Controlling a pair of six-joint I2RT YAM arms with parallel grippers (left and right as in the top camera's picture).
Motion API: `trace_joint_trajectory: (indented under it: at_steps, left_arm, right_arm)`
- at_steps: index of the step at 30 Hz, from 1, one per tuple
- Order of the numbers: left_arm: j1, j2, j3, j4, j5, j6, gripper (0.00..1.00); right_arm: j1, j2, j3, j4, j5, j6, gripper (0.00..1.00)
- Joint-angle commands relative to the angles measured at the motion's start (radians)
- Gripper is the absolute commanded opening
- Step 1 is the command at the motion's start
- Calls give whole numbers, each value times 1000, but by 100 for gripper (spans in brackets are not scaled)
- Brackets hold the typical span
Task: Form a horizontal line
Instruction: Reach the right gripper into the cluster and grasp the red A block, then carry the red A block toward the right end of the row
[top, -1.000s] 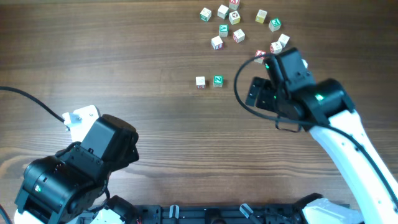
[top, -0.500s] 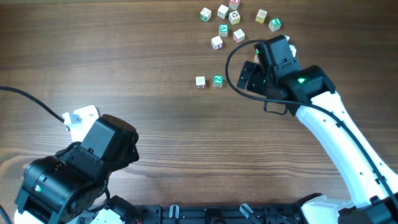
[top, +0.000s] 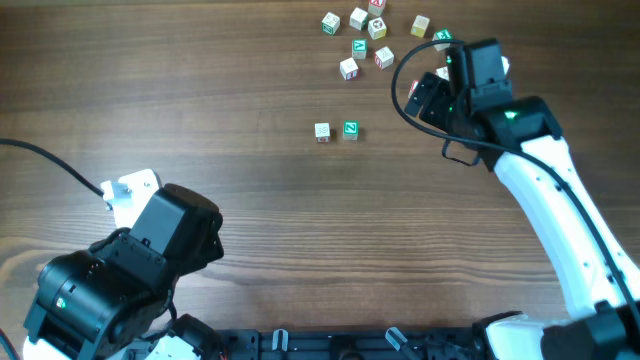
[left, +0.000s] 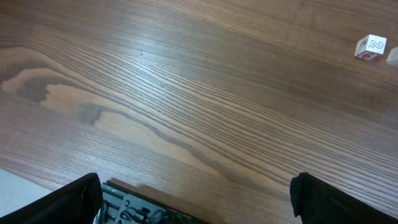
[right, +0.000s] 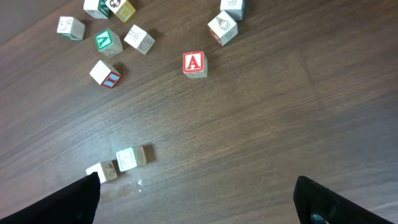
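On the table (top: 200, 100), mid-way across, two cubes sit side by side: a pale cube (top: 322, 131) left of a green-lettered cube (top: 351, 129). At the far right lie about twelve loose cubes (top: 357, 18); the right arm (top: 540, 170) covers some. Only its wrist view shows the red "A" cube (right: 194, 64) clearly. The right claw (right: 199, 208) and left claw (left: 199, 208) gape wide, empty.

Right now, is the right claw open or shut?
Open: the right claw has its fingers wide apart at the wrist view's edges, holding nothing.
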Motion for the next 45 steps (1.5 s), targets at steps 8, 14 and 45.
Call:
trace_joint_trajectory:
  at_steps: [8,14,45]
  left_arm:
    - [0,-4,3,0,1,-2,100]
    - [0,-4,3,0,1,-2,100]
    - [0,-4,3,0,1,-2,100]
  right_arm:
    - [-3,159,-2,73,-14,10,100]
    - [-11,193,-2,122,-45,-23,100]
    - [-140,672,364,222,-224,-122,99]
